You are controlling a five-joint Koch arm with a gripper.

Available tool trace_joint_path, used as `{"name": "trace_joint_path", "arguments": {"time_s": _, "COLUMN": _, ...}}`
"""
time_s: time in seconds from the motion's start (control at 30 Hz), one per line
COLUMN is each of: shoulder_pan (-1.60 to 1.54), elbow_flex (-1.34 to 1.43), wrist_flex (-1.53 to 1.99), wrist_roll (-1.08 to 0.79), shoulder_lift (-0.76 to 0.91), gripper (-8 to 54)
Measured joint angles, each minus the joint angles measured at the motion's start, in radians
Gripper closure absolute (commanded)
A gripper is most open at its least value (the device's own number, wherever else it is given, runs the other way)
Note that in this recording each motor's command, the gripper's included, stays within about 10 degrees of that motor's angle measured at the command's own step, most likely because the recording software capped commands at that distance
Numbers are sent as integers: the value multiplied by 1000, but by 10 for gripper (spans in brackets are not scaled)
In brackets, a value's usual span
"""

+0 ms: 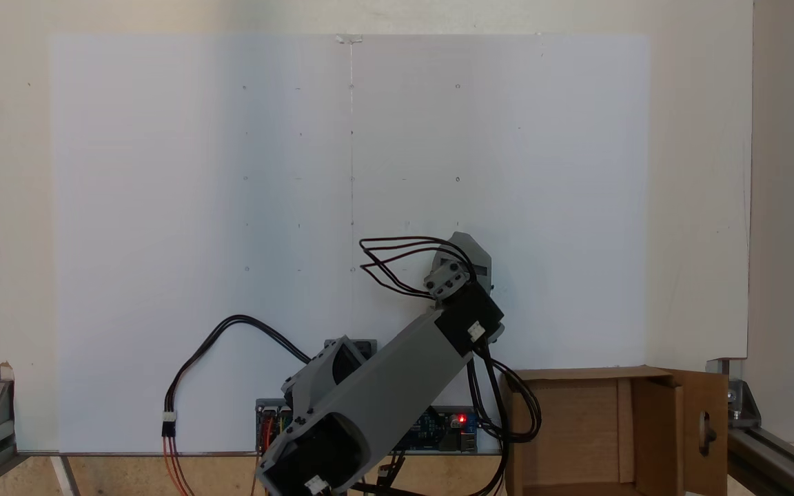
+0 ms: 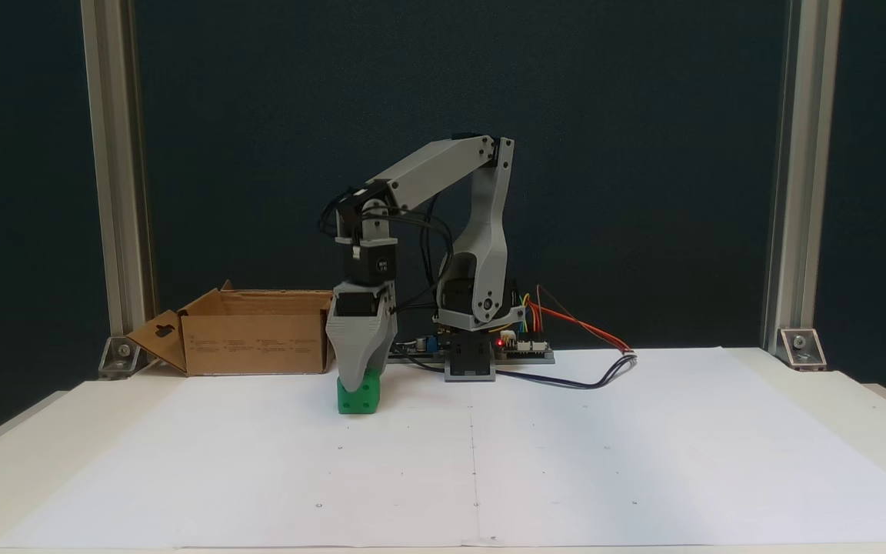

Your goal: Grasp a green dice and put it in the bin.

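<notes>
- Gripper (image 2: 358, 381) points straight down in a fixed view, grey tips lowered over the top of the green dice (image 2: 359, 398).
- Jaws overlap from this side, only one tapered tip outline reads; cannot tell whether they are clamped on the dice or just around it.
- In a fixed view from above, the gripper (image 1: 469, 265) is seen top-down, wrist and motor block cover the tips; dice is hidden under it here.
- Green dice rests on the white paper sheet (image 2: 566, 462), its bottom touching the paper, its upper part partly covered by the gripper tips. Pips visible on the front face.
- Arm (image 2: 443, 165) is folded: upper link rises from the base, forearm slopes down to the wrist above the dice. Black cables loop by the wrist.
- Arm base (image 2: 474, 362) sits at the far edge of the paper, a circuit board (image 2: 524, 346) with a red LED just beside it, coloured wires trailing to the right.
- The bin (image 2: 254, 335) is an open cardboard box left of the gripper and further back in this view, near but apart from the dice; a flap with keyhole cutout hangs out on its left.
- From above, the bin (image 1: 562, 427) is at bottom right, beside the arm base.
- Bench (image 2: 820, 385) is pale, aluminium frame posts at both sides, dark backdrop behind.
</notes>
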Motion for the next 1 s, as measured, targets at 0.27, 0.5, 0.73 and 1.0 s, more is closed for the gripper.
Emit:
{"name": "trace_joint_path", "arguments": {"time_s": 0.27, "shoulder_pan": -25, "elbow_flex": -20, "wrist_flex": -2, "wrist_roll": -2, "shoulder_lift": -44, "gripper": 13}}
{"name": "trace_joint_path", "arguments": {"time_s": 0.5, "shoulder_pan": -25, "elbow_flex": -46, "wrist_flex": -8, "wrist_roll": -6, "shoulder_lift": -49, "gripper": 7}}
{"name": "trace_joint_path", "arguments": {"time_s": 0.73, "shoulder_pan": -25, "elbow_flex": -48, "wrist_flex": -23, "wrist_roll": -12, "shoulder_lift": -94, "gripper": 8}}
{"name": "trace_joint_path", "arguments": {"time_s": 1.0, "shoulder_pan": -25, "elbow_flex": -48, "wrist_flex": -26, "wrist_roll": -17, "shoulder_lift": -120, "gripper": 15}}
